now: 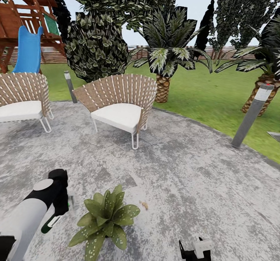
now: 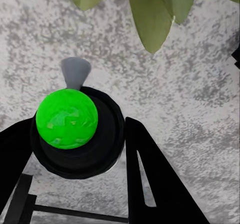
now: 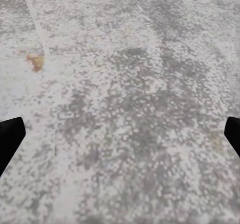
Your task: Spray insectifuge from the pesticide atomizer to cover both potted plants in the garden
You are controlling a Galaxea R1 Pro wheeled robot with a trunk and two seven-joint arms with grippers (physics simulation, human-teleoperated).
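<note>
White left forearm, black wrist, black fingers.

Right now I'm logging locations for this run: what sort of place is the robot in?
Most likely a home garden or backyard: a round grey paved patio with wicker chairs, lawn with palms and trees, and a wooden playset with a blue slide.

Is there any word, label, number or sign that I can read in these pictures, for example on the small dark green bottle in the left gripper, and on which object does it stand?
None can be read.
The small dark green pesticide atomizer in the left gripper shows a white strip, with no legible print.
Its bright green round top is plain.
</note>
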